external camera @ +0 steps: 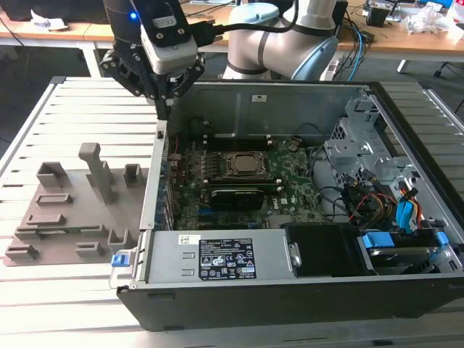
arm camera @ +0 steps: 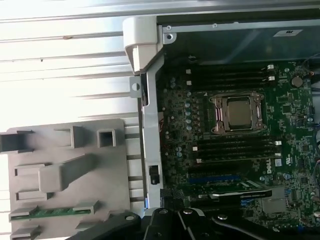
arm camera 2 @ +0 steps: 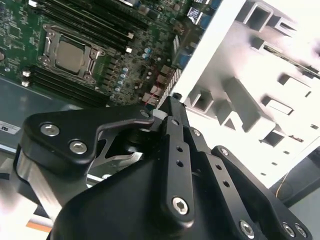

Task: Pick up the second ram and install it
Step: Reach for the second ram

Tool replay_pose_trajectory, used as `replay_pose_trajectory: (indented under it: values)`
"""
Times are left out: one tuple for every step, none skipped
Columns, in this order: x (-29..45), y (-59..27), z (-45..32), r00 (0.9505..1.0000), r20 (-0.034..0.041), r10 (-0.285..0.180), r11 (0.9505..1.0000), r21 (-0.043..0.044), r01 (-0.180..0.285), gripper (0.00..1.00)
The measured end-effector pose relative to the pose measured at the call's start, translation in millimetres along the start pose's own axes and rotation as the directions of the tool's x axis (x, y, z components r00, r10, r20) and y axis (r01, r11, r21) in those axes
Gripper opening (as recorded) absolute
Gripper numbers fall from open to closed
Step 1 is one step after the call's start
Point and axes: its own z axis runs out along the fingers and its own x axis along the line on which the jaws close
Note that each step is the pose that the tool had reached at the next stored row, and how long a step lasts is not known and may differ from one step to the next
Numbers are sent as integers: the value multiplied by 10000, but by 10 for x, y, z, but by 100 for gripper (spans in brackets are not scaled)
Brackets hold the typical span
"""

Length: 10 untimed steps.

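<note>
I judge the pick-up not yet made: my gripper (external camera: 165,109) hangs above the computer case's (external camera: 304,98) rear wall, jaws pinched together on nothing. The second ram (arm camera: 52,211) lies in the fixture tray (arm camera: 112,170) just outside that case. Grasping it calls for parted jaws aligned along the stick.
</note>
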Motion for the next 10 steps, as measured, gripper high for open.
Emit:
replay_pose_trajectory:
  values:
    - [21, -2, 0, 10000, 0, -1, 10000, 0, 1, 11]
    - [66, -5, -1, 10000, 0, -1, 10000, 0, 1, 11]
    - [105, -8, -2, 10000, 0, 0, 10000, 0, 0, 11]
    - [131, -10, -2, 10000, 0, 1, 10000, 0, -1, 11]
    - [147, -11, -2, 10000, 0, 1, 10000, 0, -1, 11]
    - [191, -14, -3, 10000, -1, 0, 10000, 0, 0, 11]
    - [224, -17, -4, 10000, 0, 0, 10000, 0, 0, 11]
    - [266, -20, -4, 10000, 0, 0, 10000, 0, 0, 11]
    - [296, -22, -4, 10000, 0, 1, 10000, -1, -1, 11]
    - [327, -24, -4, 10000, 0, 1, 10000, -1, -1, 11]
